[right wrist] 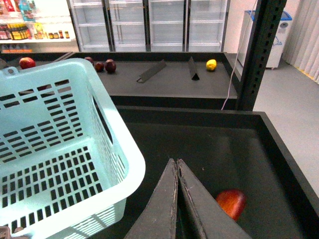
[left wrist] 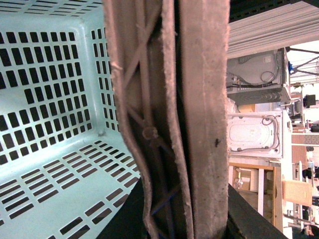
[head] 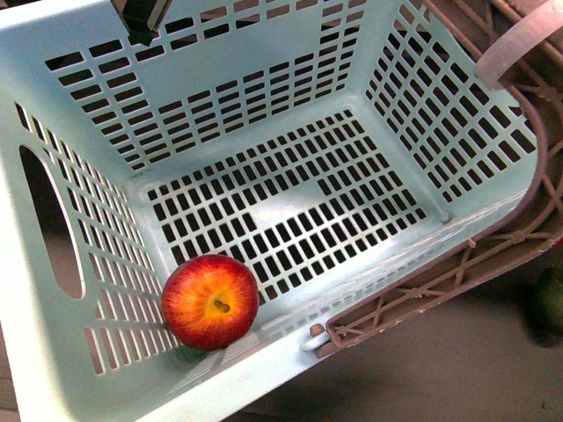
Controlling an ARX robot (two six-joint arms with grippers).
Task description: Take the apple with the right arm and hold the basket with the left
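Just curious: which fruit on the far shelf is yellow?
The lone fruit nearest the black post; the other fruits on that shelf are dark red.

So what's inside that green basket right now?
One red apple lies in a corner of the basket, on its slotted floor. Nothing else shows inside. The brown handle and the near rim cover a strip of the floor.

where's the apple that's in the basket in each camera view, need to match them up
Front view: the apple sits lower left, in a corner of the basket.
Left wrist view: not in it; only slotted floor and walls beside the brown handles.
Right wrist view: not in it; the red fruit behind the right pincer lies outside the basket.
Shared landmark: the basket's mint slotted walls.
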